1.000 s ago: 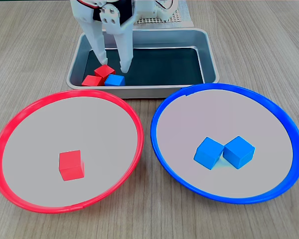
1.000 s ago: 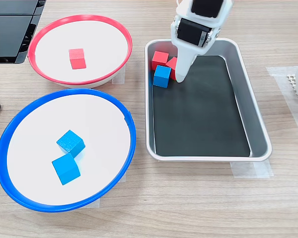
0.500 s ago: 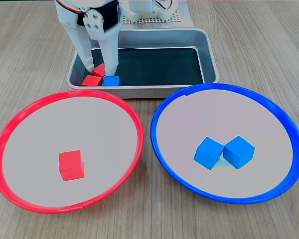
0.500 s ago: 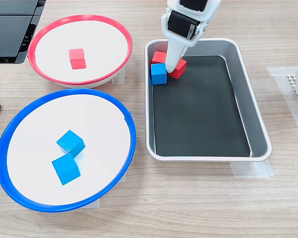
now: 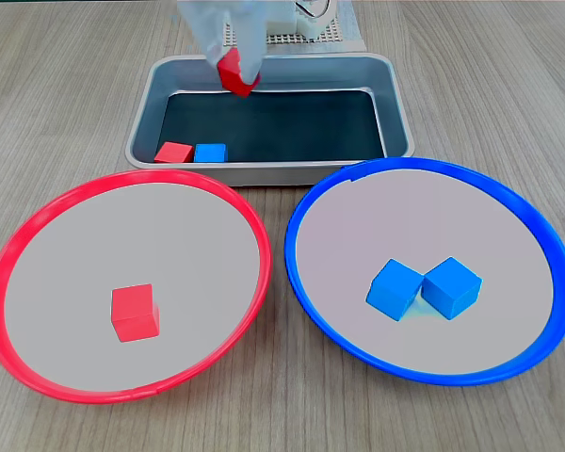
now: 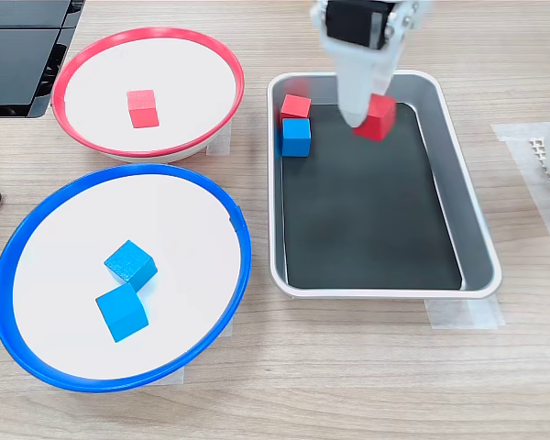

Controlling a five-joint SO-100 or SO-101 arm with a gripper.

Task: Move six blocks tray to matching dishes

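Holding red block (image 6: 378,117) clamped in gripper (image 6: 367,115) above tray (image 6: 458,197); risking slippage mid-transfer from shallow grip.

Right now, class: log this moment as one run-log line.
tool: shut on red block, above tray | tray: red block, blue block | red dish: one red | blue dish: two blue

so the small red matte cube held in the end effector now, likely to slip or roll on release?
The small red matte cube looks rigid, and its matte faces probably grip well. It sits tilted in the end effector above the rectangular silver metal tray, so it may twist slightly. Flat faces suggest it would settle, not roll; it may tumble once if dropped.
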